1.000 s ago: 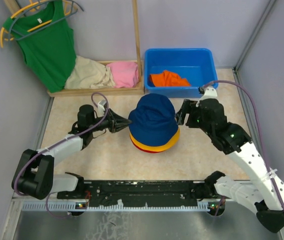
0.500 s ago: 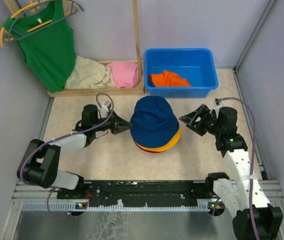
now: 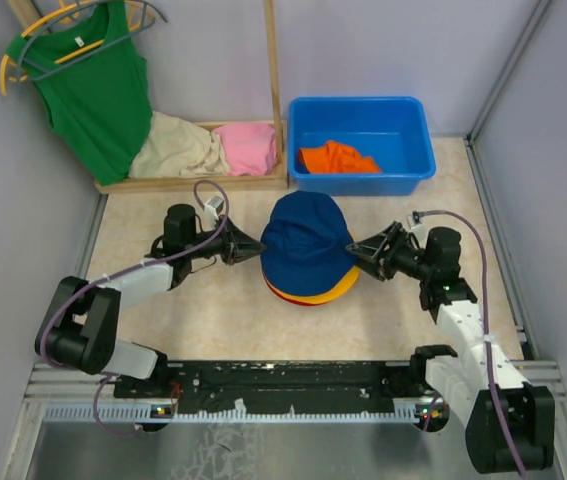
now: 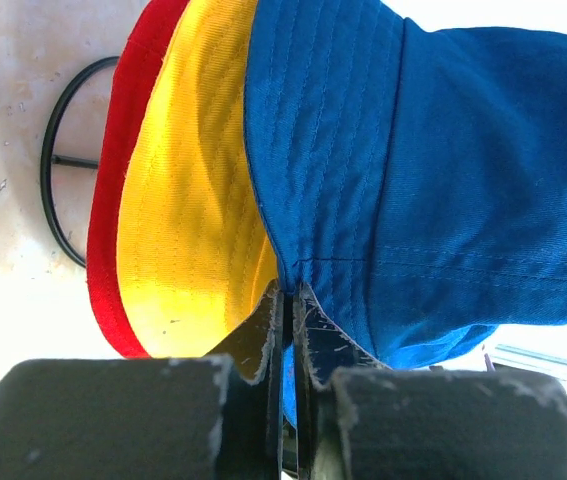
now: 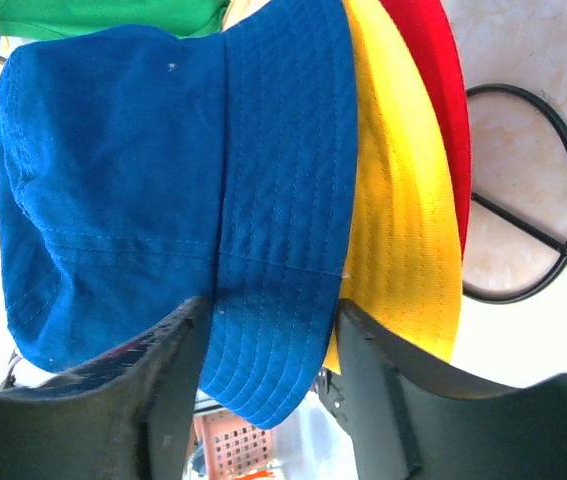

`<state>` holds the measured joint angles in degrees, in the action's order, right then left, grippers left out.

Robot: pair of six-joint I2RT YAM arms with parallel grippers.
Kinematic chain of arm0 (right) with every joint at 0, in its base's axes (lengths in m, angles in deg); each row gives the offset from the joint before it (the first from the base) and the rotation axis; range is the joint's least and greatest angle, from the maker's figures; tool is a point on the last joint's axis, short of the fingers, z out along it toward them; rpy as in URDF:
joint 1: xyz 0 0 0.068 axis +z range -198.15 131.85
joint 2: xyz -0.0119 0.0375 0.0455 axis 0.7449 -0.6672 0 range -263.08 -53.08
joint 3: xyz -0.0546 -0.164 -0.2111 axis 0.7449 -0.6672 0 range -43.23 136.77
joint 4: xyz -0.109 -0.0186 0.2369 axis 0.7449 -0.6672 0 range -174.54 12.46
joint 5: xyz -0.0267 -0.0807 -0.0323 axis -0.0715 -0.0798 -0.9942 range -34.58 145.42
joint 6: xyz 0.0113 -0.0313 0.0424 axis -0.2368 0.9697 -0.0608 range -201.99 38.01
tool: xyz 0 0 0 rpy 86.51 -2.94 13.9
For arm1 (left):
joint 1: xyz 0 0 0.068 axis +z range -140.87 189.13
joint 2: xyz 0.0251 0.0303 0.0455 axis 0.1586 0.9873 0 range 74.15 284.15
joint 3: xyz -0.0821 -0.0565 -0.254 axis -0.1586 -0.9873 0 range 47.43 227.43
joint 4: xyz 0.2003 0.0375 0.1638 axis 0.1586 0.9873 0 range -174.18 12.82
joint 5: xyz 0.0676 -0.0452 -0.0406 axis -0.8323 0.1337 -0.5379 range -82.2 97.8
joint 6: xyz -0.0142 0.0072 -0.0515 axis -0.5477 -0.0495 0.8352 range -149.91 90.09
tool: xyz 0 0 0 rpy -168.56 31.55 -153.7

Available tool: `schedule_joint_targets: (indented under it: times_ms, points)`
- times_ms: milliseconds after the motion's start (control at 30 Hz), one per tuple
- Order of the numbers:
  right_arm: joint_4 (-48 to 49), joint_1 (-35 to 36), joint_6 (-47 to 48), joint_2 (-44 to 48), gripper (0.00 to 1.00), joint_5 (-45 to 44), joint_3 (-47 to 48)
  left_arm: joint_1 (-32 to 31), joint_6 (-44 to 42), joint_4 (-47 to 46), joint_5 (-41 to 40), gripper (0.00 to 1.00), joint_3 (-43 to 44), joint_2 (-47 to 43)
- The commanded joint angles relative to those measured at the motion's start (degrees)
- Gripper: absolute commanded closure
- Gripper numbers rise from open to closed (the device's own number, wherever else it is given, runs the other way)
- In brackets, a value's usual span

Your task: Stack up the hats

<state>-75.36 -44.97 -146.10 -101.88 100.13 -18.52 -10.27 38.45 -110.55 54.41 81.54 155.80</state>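
Observation:
Three hats are stacked at the table's middle: a navy blue hat (image 3: 306,240) on top, a yellow-orange hat (image 3: 337,289) under it, a red hat (image 3: 281,294) at the bottom. My left gripper (image 3: 255,247) is shut on the blue hat's left brim (image 4: 323,150), its jaws (image 4: 289,300) pinching the cloth edge beside the yellow-orange hat (image 4: 193,200). On the other side my right gripper (image 3: 356,250) stands open astride the blue hat's brim (image 5: 283,200), fingers either side, not pressing it. A bright orange cloth (image 3: 335,157) lies crumpled in the blue bin (image 3: 358,103).
A black wire stand ring (image 5: 533,200) sits under the stack on the table. At the back left, a wooden frame (image 3: 275,90) holds a green tank top (image 3: 98,90) on a hanger, with beige (image 3: 176,148) and pink (image 3: 246,148) folded clothes below.
My left gripper has closed on the blue hat's left brim. The right arm drew back, then came in low to the right brim, its jaws narrowing around it.

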Motion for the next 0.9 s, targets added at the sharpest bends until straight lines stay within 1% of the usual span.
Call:
schedule_joint_targets:
  times_ms: [0, 33, 67, 100, 133, 167, 500, 667, 867]
  points:
    - [7.95, -0.32, -2.64, -1.49, 0.51, 2.05, -0.09, -0.20, -1.21, 0.10, 0.93, 0.96, 1.92, 0.78]
    - [8.02, -0.37, -2.49, -1.98, 0.58, 1.79, -0.05, -0.19, -1.27, 0.09, 0.87, 0.96, 1.93, 0.94]
    - [8.27, -0.37, -2.31, -2.53, 0.68, 1.45, -0.18, -0.20, -1.29, 0.09, 0.78, 0.96, 1.93, 1.13]
    - [8.51, -0.41, -2.01, -3.06, 0.85, 1.18, -0.22, -0.20, -1.33, 0.03, 0.86, 0.96, 1.86, 1.25]
    - [8.26, -0.37, -1.53, -3.59, 0.97, 0.80, -0.27, -0.20, -1.42, -0.11, 0.86, 0.96, 1.78, 1.50]
    - [7.80, -0.42, -0.89, -4.05, 1.00, 0.21, -0.22, -0.20, -1.53, -0.17, 1.07, 0.97, 1.75, 1.70]
    - [5.93, -3.27, 6.06, -8.25, 1.00, -0.86, -4.56, 0.06, -5.18, 2.05, 1.71, 0.99, -0.32, 2.55]
    - [4.01, -3.38, 9.64, -9.47, 1.00, -2.24, -6.27, 0.32, -9.11, 6.83, 1.55, 1.00, -1.08, 1.50]
    - [2.88, -3.36, 11.49, -9.41, 1.00, -2.30, -6.57, 0.41, -10.48, 7.52, 1.19, 1.00, -5.96, -1.17]
